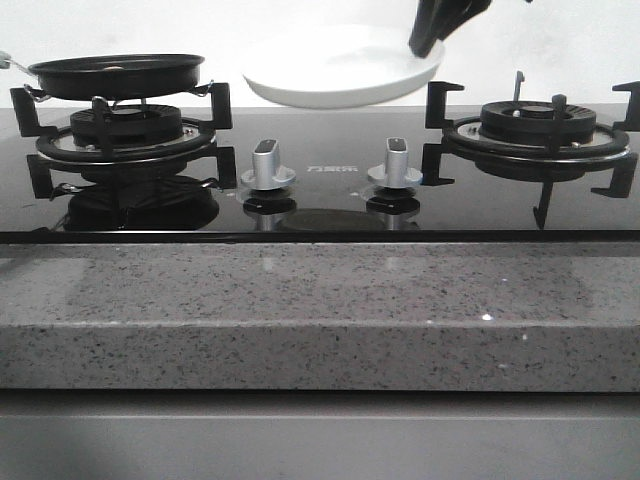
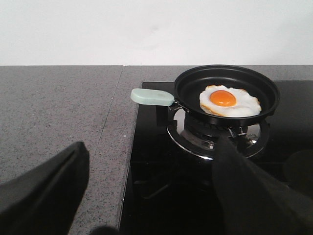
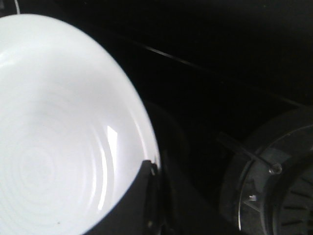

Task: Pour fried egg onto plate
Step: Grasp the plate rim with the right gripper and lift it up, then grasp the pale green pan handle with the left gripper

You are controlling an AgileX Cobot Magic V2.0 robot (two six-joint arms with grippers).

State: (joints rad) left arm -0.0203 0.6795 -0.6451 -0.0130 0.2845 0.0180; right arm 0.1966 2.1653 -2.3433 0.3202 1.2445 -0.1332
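The egg (image 2: 229, 101) lies in the pan (image 2: 226, 91) on the nine-o'clock burner (image 1: 122, 128). Right pincer (image 1: 432, 38) clenches the plate (image 1: 340, 68) rim at two o'clock, lifted. Left pincer (image 2: 151, 196) hangs released over open counter (image 2: 58, 107).

White fried egg (image 2: 229, 102) with orange-yellow yolk is seen in black pan (image 2: 226, 91); handle (image 2: 152, 96) is pale green. Plate (image 1: 343, 66) is noted glossy white, countertop (image 1: 300, 310) speckled grey.
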